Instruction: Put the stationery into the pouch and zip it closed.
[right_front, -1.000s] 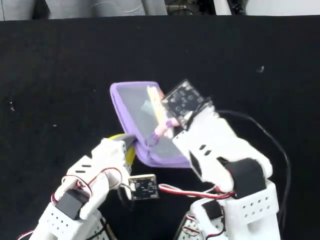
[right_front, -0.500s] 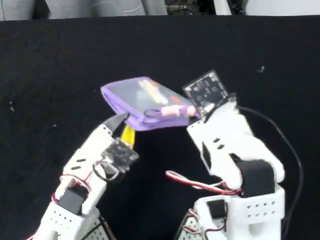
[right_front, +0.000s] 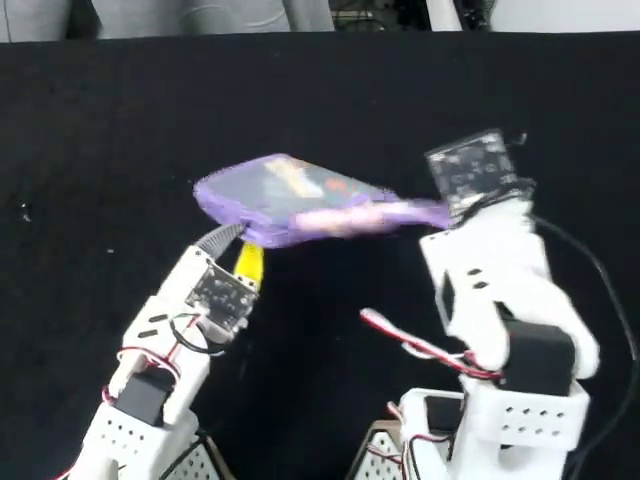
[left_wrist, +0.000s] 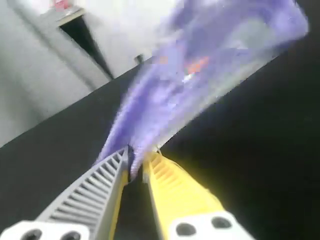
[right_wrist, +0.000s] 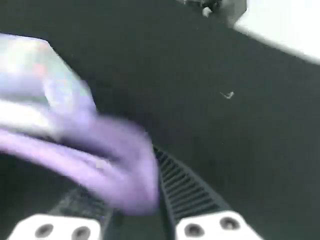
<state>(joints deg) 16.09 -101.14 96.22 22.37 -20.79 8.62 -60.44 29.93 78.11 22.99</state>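
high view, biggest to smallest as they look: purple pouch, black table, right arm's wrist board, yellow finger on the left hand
1. black table
2. purple pouch
3. wrist board
4. yellow finger
The board sits raised toward the camera, so it may look larger than it is.

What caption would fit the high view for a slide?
Left gripper and right gripper hold the purple pouch between them over the black table.

Bright even light; pouch (left_wrist: 200, 65) motion-blurred in wrist views.
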